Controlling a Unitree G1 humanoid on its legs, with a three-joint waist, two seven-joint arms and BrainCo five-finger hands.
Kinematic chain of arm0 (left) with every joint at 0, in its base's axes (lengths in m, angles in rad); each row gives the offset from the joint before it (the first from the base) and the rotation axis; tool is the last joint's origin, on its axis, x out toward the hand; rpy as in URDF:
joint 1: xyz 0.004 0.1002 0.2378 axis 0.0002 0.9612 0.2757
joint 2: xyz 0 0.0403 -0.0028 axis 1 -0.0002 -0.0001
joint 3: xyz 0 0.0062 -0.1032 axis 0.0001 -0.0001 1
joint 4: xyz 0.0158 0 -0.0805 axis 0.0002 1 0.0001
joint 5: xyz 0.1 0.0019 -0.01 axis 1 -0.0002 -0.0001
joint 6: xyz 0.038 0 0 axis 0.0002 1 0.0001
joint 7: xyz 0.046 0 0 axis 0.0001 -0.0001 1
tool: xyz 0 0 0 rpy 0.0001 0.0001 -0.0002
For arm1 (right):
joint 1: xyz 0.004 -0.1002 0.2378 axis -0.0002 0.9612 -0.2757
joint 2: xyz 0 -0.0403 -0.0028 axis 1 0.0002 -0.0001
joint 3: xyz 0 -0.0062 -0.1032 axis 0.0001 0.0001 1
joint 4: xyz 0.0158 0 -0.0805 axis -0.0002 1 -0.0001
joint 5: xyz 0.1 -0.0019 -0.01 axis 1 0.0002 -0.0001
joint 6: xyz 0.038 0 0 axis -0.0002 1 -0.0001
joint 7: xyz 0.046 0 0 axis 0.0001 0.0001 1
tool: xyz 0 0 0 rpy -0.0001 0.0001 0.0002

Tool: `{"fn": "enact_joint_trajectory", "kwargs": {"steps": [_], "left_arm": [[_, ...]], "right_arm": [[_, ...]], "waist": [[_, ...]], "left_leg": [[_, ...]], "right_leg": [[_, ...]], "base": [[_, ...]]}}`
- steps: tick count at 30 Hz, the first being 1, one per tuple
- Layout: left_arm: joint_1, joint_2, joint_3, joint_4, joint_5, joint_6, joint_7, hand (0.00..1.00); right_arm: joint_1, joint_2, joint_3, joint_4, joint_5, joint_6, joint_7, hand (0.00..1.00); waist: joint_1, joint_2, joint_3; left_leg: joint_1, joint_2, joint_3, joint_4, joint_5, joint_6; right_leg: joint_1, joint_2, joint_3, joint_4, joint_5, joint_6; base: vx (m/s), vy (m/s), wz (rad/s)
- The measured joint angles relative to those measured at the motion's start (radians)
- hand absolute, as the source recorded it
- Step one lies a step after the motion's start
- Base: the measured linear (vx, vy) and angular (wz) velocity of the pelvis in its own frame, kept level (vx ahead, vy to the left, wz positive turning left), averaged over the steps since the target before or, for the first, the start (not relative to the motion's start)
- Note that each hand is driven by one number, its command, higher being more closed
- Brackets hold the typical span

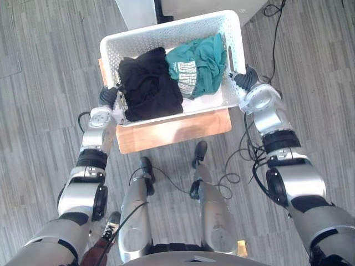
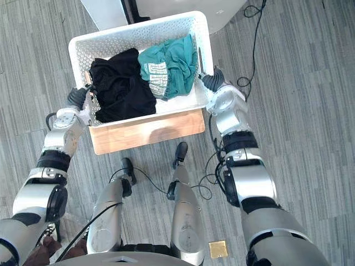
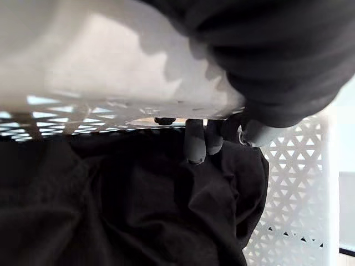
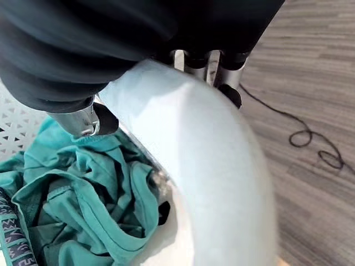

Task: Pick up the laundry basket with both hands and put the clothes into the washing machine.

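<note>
A white perforated laundry basket (image 1: 166, 29) rests on a low wooden stand (image 1: 177, 128) in front of me. Inside it a black garment (image 1: 150, 84) lies on the left and a teal garment (image 1: 202, 60) on the right. My left hand (image 1: 107, 97) is at the basket's left rim, and in the left wrist view its fingers (image 3: 195, 141) curl over the rim (image 3: 111, 72) down onto the black cloth (image 3: 111, 205). My right hand (image 1: 244, 78) grips the right rim (image 4: 211, 160), thumb (image 4: 83, 119) inside by the teal cloth (image 4: 83, 210), fingers outside.
A white and grey appliance (image 1: 138, 11) stands just beyond the basket's far edge. Grey wood-grain floor (image 1: 44, 66) lies open to the left and right of the stand. A small brass floor plate (image 2: 218, 249) sits near my right side.
</note>
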Motion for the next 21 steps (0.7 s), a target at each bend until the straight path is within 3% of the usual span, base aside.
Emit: {"fn": "enact_joint_trajectory", "kwargs": {"steps": [5, 11, 15, 17, 18, 19, 21], "left_arm": [[0.242, 0.021, -0.070, -0.256, -0.107, -0.080, 0.030, 1.00], [0.527, 0.008, -0.119, -0.445, -0.138, -0.094, 0.034, 1.00], [0.757, -0.040, -0.111, -0.501, -0.124, -0.085, 0.006, 1.00], [0.852, -0.072, -0.099, -0.550, -0.094, -0.083, -0.013, 1.00], [0.903, -0.103, -0.102, -0.559, -0.079, -0.083, -0.026, 1.00], [0.920, -0.126, -0.108, -0.559, -0.065, -0.083, -0.043, 1.00], [0.937, -0.138, -0.124, -0.559, -0.035, -0.083, -0.076, 1.00]], "right_arm": [[0.275, 0.085, -0.051, -0.343, 0.057, 0.004, -0.091, 1.00], [0.574, 0.155, -0.052, -0.568, 0.114, -0.039, -0.106, 1.00], [0.778, 0.199, -0.040, -0.643, 0.159, -0.067, -0.065, 1.00], [0.836, 0.194, -0.039, -0.672, 0.168, -0.091, -0.028, 1.00], [0.895, 0.192, -0.061, -0.705, 0.193, -0.114, 0.003, 1.00], [0.953, 0.196, -0.094, -0.737, 0.206, -0.126, 0.020, 1.00], [1.030, 0.217, -0.138, -0.789, 0.231, -0.136, 0.033, 1.00]], "waist": [[-0.003, -0.001, -0.002], [-0.007, -0.001, -0.035], [-0.005, -0.001, -0.114], [0.001, 0.000, -0.141], [-0.002, 0.019, -0.179], [-0.022, 0.032, -0.208], [-0.047, 0.011, -0.233]], "left_leg": [[0.096, -0.003, 0.005, 0.001, -0.032, -0.002], [0.195, 0.005, 0.043, -0.010, -0.065, -0.006], [0.263, 0.082, 0.071, 0.111, -0.166, -0.016], [0.283, 0.074, -0.057, 0.170, -0.221, -0.003], [0.308, 0.053, -0.170, 0.176, -0.291, -0.014], [0.339, 0.039, -0.193, 0.153, -0.340, -0.039], [0.364, -0.001, -0.117, 0.155, -0.352, -0.013]], "right_leg": [[0.090, 0.001, 0.025, 0.000, -0.021, 0.004], [0.161, 0.007, 0.059, 0.000, -0.061, 0.015], [0.179, 0.078, 0.165, 0.063, -0.088, 0.019], [0.179, 0.110, 0.246, 0.078, -0.095, 0.024], [0.176, 0.141, 0.311, 0.079, -0.101, 0.036], [0.168, 0.152, 0.354, 0.079, -0.093, 0.053], [0.149, 0.134, 0.438, 0.088, -0.081, 0.083]], "base": [[0.04, 0.080, -0.06], [0.02, 0.060, -0.19], [0.06, 0.058, -0.88], [-0.02, 0.088, -1.51], [-0.08, 0.225, -1.46], [-0.08, 0.210, -1.44], [-0.11, 0.206, -1.07]]}}
